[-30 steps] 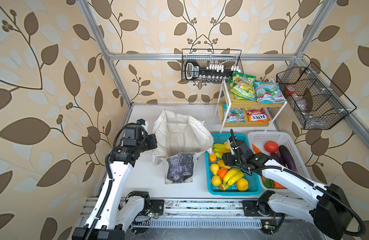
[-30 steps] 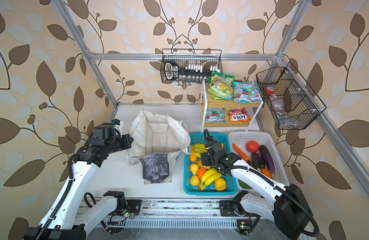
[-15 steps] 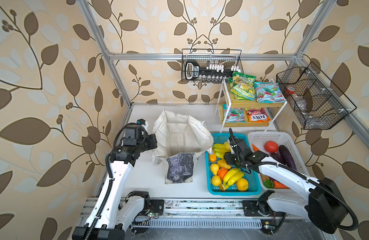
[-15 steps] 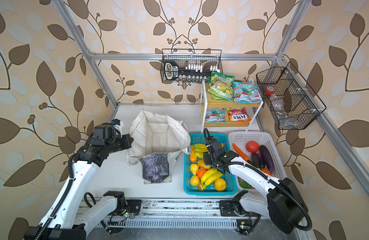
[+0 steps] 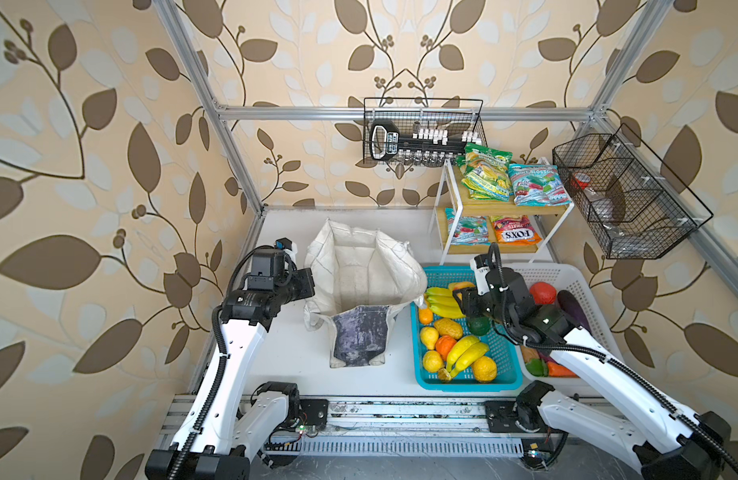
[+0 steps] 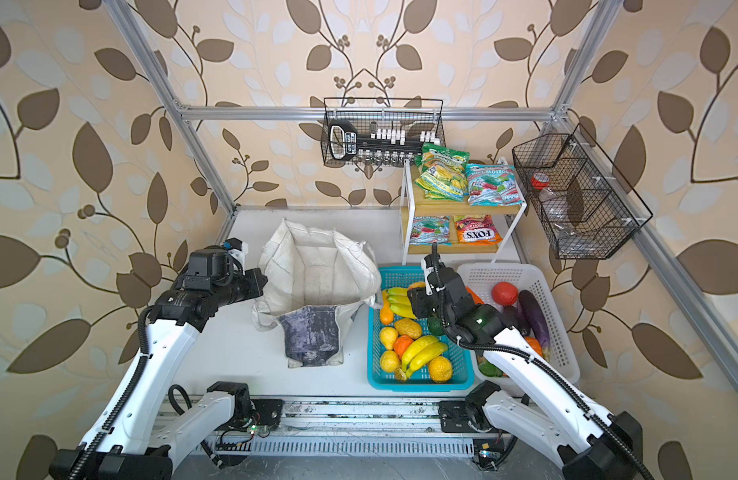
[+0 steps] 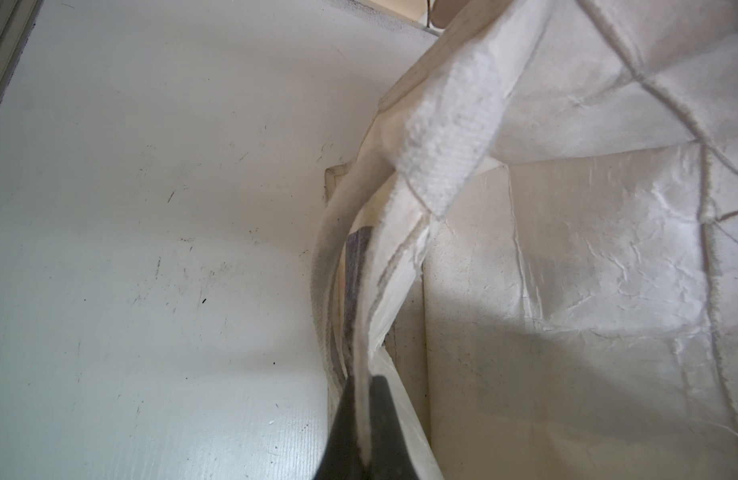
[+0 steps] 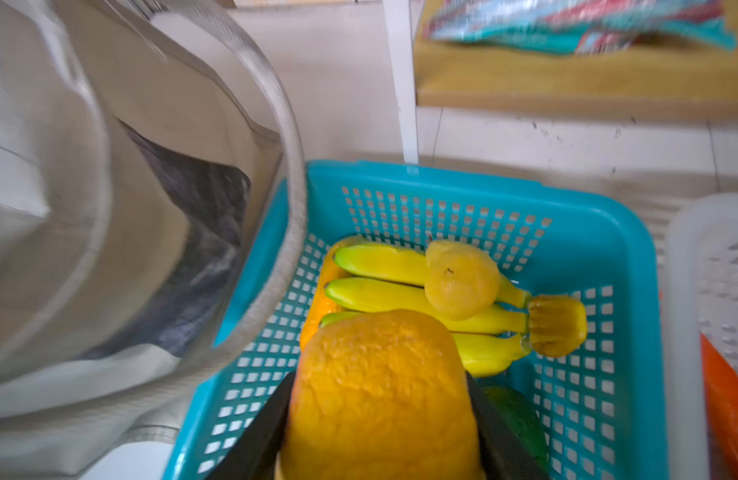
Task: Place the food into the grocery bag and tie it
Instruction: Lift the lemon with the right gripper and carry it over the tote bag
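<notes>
Right jaws had closed on a bumpy orange toy fruit (image 8: pixel 379 395) over the turquoise plastic basket (image 8: pixel 442 178). Left jaws clamped the off-white cloth grocery bag's (image 5: pixel 359 266) rim. Bag seemingly empty: packing and tying remained.

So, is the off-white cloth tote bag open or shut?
Open: off-white cloth tote bag gapes upward, inside lining visible in both top views; left fingers pinch its edge.
</notes>
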Robot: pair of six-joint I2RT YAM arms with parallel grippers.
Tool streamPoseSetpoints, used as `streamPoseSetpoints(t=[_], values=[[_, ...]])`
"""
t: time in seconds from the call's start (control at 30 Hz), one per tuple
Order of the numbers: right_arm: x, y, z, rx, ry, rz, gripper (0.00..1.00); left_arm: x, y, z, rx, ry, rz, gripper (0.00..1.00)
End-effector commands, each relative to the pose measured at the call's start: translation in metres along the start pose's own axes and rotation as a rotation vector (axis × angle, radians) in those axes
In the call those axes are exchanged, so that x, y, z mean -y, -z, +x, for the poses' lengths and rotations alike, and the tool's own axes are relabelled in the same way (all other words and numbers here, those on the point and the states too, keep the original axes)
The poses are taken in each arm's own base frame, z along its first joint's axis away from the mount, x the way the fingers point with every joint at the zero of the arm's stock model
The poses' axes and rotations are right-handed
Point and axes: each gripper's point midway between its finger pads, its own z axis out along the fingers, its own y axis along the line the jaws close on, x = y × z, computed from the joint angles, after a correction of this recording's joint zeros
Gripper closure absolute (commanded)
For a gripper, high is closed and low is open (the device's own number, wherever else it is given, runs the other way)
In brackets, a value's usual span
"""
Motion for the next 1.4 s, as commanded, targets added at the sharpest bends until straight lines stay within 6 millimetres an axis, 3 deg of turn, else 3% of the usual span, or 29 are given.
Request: streamPoseSetpoints(t=[0.0,0.27,0.53,0.8,1.17,1.37], values=[[-0.018,0.018,-0.032,0.053,0.02,-0.042,0.49,0.008,0.01,-0.002,0.026,-0.023,0.047,1.0],[-0.09,0.043,-0.085,0.155,0.05,-0.179,0.5,0.013,0.011,-0.003,0.04,-0.015,0.079,1.0],[-0.171,0.017,-0.1,0.111,0.086,-0.336,0.5,0.02,0.004,0.001,0.001,-0.011,0.126,1.0],[-0.232,-0.055,-0.06,-0.084,0.195,-0.379,0.49,0.025,0.006,-0.001,0.008,-0.017,0.152,1.0],[-0.255,-0.144,0.002,-0.248,0.316,-0.327,0.5,0.029,0.003,0.001,-0.009,-0.019,0.179,1.0],[-0.258,-0.178,0.038,-0.338,0.354,-0.309,0.51,0.032,0.005,0.0,0.002,-0.022,0.196,1.0]])
